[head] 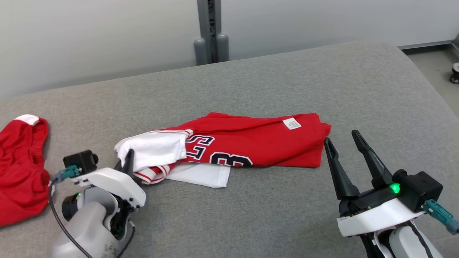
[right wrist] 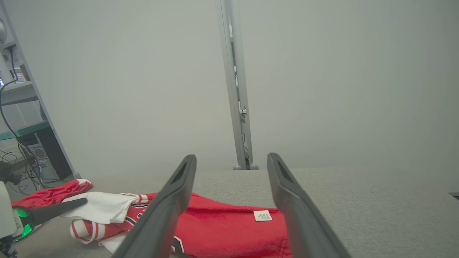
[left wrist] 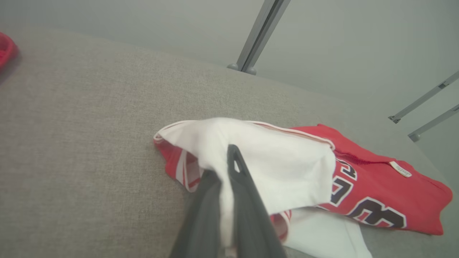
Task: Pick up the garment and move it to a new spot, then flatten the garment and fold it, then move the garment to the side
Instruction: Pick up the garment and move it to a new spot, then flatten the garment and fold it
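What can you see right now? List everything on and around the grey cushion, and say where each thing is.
jersey: one, red with white parts and black numerals, folded into a long strip at the cushion's middle
care label: one, white, on the jersey's far right part
shorts: one, red with a white band, at the cushion's left edge
cushion: one, grey fabric, beneath both garments
post: one, grey metal, behind the cushion by the wall
caster wheel: one, dark, on the floor at far right
shelving: one, pale, with cables, beyond the shorts
left gripper: one, dark fingers, shut on the jersey's white fabric
right gripper: one, dark fingers, open, just right of the jersey, holding nothing
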Robot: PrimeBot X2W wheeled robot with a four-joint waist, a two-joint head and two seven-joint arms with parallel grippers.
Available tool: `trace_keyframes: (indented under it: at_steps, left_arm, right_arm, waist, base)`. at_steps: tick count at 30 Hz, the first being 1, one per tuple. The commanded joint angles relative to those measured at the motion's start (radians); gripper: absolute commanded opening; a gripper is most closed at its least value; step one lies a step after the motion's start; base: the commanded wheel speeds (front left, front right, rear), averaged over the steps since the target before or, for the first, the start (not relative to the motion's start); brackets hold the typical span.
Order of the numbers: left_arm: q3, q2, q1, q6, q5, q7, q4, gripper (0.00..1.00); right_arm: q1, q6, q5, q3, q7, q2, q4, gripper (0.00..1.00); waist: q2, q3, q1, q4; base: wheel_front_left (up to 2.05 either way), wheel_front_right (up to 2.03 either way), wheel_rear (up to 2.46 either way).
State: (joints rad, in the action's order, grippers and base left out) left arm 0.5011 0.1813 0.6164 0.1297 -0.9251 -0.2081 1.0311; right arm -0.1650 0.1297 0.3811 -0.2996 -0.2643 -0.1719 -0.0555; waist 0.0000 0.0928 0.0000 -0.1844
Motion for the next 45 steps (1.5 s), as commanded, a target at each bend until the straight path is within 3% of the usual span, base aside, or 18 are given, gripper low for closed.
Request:
trace_keyframes:
  at_steps: [1,3,4,5,6,11,18,23,32,45]
  left_arm:
    - [0.003,-0.01,-0.016,0.001,-0.01,-0.016,0.007,0.0]
    - [0.009,-0.02,-0.018,0.001,-0.014,-0.029,0.005,0.0]
    - [0.012,-0.025,-0.017,0.001,-0.019,-0.034,0.005,0.15]
    - [0.02,-0.036,-0.011,0.001,-0.033,-0.041,-0.004,0.48]
    - [0.027,-0.044,-0.011,0.001,-0.049,-0.044,-0.014,1.0]
    - [0.052,-0.037,-0.035,0.001,-0.084,-0.05,-0.05,1.0]
    - [0.071,0.006,-0.061,0.001,-0.033,-0.057,-0.102,1.0]
    - [0.001,0.032,-0.122,-0.046,0.066,-0.057,-0.214,1.0]
    - [-0.089,0.006,-0.246,-0.09,0.15,-0.056,-0.364,1.0]
    - [-0.104,-0.001,-0.221,-0.1,0.137,-0.043,-0.357,1.0]
  right_arm:
    - [-0.005,0.002,0.009,-0.004,0.0,-0.015,-0.007,1.0]
    - [-0.005,0.002,0.008,-0.003,0.0,-0.02,-0.006,1.0]
    - [-0.005,0.002,0.009,-0.003,0.0,-0.022,-0.005,1.0]
    - [-0.008,0.002,0.01,-0.01,0.0,-0.029,-0.006,1.0]
    - [-0.011,0.002,0.013,-0.015,0.0,-0.03,-0.008,1.0]
    - [-0.008,0.002,0.016,-0.016,0.0,-0.028,-0.008,1.0]
    - [0.01,0.002,0.013,0.005,0.0,-0.033,-0.005,1.0]
    - [0.023,0.002,0.008,0.026,0.0,-0.033,0.0,1.0]
    - [0.03,0.002,0.016,0.059,0.0,-0.046,0.006,1.0]
    - [-0.052,0.002,0.057,0.041,0.0,-0.099,-0.054,1.0]
  waist:
    - [0.0,0.001,0.0,0.018]
    - [0.0,0.002,0.0,0.034]
    - [0.0,0.004,0.0,0.042]
    - [0.0,0.007,0.0,0.06]
    - [0.0,0.009,0.0,0.066]
    - [0.0,0.007,0.0,0.071]
    - [0.0,-0.007,0.0,0.068]
    - [0.0,-0.016,0.0,0.067]
    - [0.0,-0.011,0.0,0.076]
    - [0.0,0.036,0.0,0.071]
  base:
    - [0.0,0.0,0.0]
    - [0.0,0.0,0.0]
    - [0.0,0.0,0.0]
    - [0.0,0.0,0.0]
    - [0.0,0.0,0.0]
    - [0.0,0.0,0.0]
    - [0.0,0.0,0.0]
    - [0.0,0.0,0.0]
    - [0.0,0.0,0.0]
    - [0.0,0.0,0.0]
